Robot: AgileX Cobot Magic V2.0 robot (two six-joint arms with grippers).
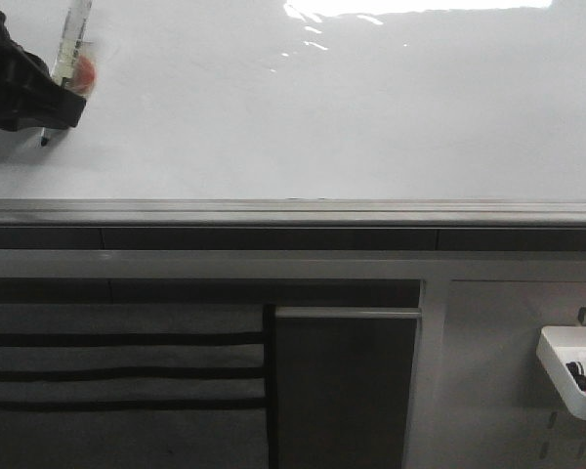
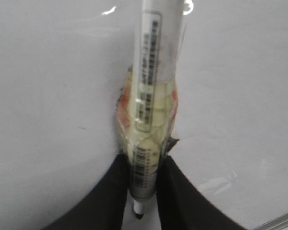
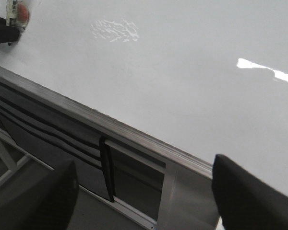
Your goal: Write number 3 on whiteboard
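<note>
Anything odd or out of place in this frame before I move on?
One thing: the marker in the left gripper is bundled in yellowish tape or padding with red bits, looking improvised. The whiteboard is unmarked; no spills or damage visible.

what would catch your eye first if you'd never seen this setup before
The big glossy whiteboard fills the upper half of the front view, bare of writing, with glare at its top. At its upper left, the left gripper clamps a marker, tip toward the board. Low on the right, a small white tray hangs on the grey panel.
</note>
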